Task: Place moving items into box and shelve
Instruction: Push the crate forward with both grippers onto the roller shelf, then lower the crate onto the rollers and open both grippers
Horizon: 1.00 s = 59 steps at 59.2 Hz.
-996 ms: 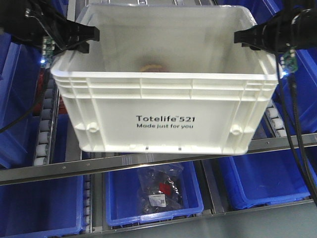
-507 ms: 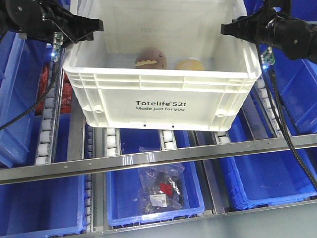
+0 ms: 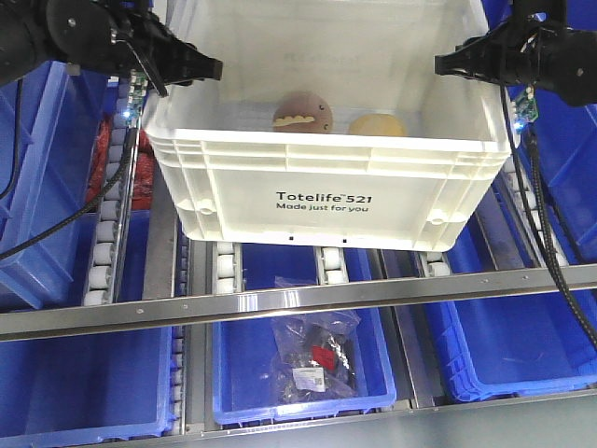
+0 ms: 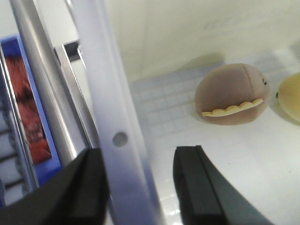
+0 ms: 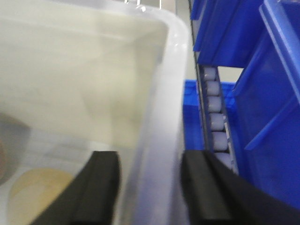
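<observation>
Inside one box [image 3: 326, 177]: one yellow bun [image 3: 377, 125], one brown plush [image 3: 303, 116].

Right gripper [image 5: 149, 187] at the bottom edge, black fingers [image 5: 99, 187] straddling the white crate [image 5: 84, 84] at its rim: one finger inside the wall, the other outside, both close against the plastic, contact not resolvable through blur. Pale yellow-tan bun-shaped lump [image 5: 35, 199] on the crate floor at lower left, just beside the inner finger. Brownish object [image 5: 2, 161] cut off by the left edge. Roller track [image 5: 216, 124] running alongside the crate, with blue plastic bins [image 5: 262, 93] beyond.
</observation>
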Tool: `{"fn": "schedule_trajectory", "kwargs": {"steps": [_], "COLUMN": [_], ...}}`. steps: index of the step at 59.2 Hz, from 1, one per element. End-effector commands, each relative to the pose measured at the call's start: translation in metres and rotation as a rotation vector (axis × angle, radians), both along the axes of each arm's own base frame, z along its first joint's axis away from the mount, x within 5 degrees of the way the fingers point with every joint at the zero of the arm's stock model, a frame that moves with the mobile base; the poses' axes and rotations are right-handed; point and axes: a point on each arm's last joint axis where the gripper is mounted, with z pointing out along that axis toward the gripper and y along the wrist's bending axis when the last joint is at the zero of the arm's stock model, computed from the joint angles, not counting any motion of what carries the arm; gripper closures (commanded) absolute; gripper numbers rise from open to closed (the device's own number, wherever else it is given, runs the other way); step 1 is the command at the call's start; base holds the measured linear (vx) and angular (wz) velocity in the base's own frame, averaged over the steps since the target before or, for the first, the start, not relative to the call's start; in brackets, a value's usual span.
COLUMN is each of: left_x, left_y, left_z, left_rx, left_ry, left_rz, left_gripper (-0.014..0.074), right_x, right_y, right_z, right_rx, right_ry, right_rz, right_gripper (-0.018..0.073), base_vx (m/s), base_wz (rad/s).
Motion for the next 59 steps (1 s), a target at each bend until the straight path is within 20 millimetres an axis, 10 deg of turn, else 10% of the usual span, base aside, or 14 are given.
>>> {"fn": "schedule_trajectory", "kwargs": {"steps": [1,11,35,59], "left_x": [-0.031,-0.038,-0.054,-0.06], "left_y": [-0.07,-0.058,-0.038,-0.035], "left_z": [0.005,0.027,0.07,0.07], "left_rx": [-0.263,-0.216,-0.253,-0.205], "left_ry": [0.067,0.008,-0.095,-0.057], "left_rz": [-0.088,-0.104,-0.092,-0.11], "left_gripper": [0.0069,0.0057,0.0057,0.0058], "right_x": [-0.014,-0.027,-0.05,-0.054], "right_y": [0.034,0.032,0.022,0.016], "right_z": [0.025,0.039,0.075,0.064], "right_rx": [0.134,0.157,0.123,0.073], "right_ry": [-0.013,0.019,-0.041,0.08], "right_rz": [0.034,0.026,0.033,0.023], "right_gripper": [0.0059,-0.0112,-0.0045,-0.0035], "base_vx": [0.02,0.02,0.0,0.0], "base_wz": [0.07,0.06,0.02,0.0]}}
